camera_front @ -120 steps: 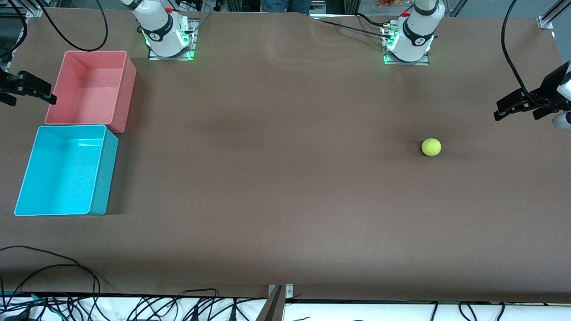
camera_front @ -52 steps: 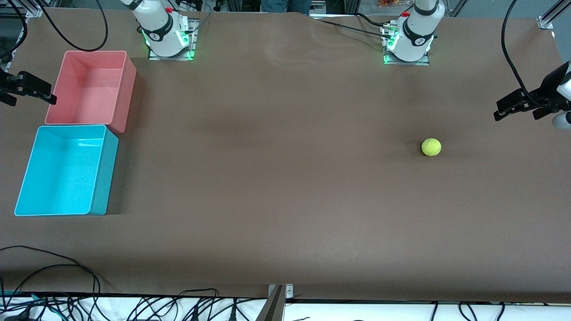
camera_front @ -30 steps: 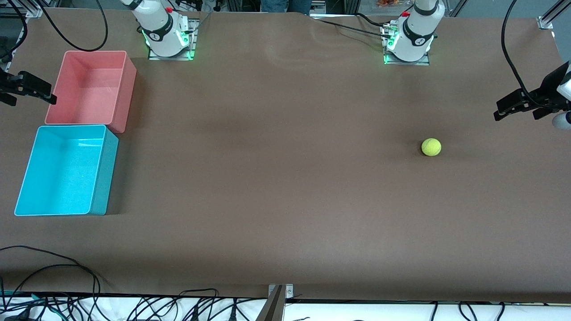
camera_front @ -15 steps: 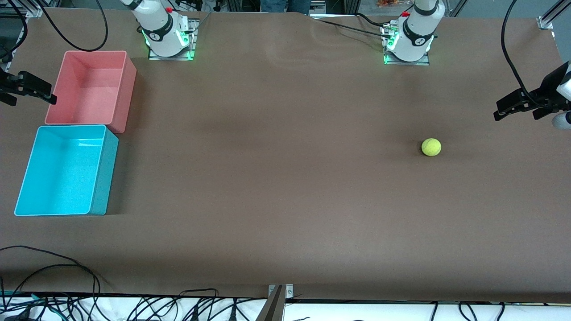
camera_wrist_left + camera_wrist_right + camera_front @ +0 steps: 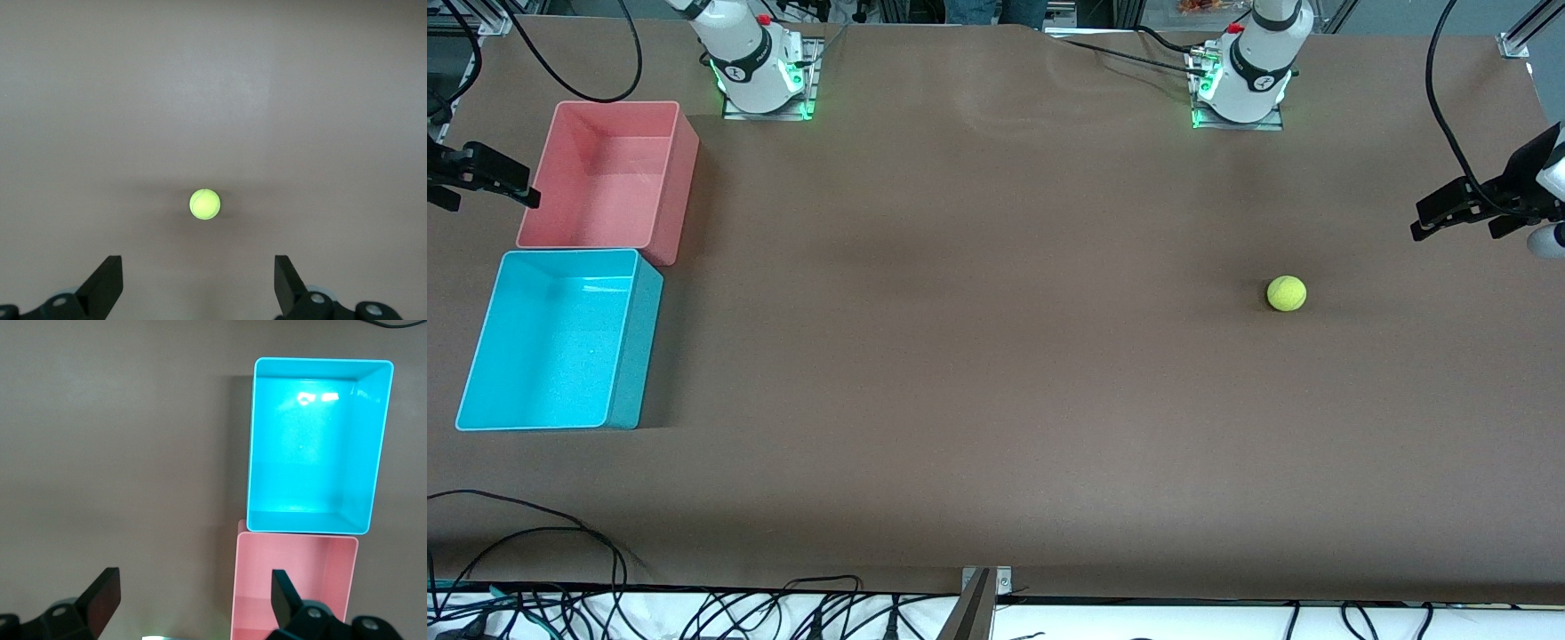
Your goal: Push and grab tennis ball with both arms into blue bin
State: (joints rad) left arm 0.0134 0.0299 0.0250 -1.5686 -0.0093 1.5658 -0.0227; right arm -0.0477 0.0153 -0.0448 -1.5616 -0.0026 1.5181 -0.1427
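Your left pincer (image 5: pixel 197 287) hangs open over the tennis ball (image 5: pixel 1286 293); your right pincer (image 5: pixel 193 603) waits open above the table beside the bins.

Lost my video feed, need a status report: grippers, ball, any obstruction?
Left gripper and right gripper both open, empty, raised at the table's ends. Tennis ball loose on table, left arm's end. Blue bin empty, right arm's end. Path between clear.

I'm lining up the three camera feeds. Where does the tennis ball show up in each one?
Front view: tennis ball on the bare brown table, toward the left arm's end.
Left wrist view: the ball lies mid-picture, ahead of the open left gripper.
Right wrist view: not in it.
Shared landmark: the brown table.
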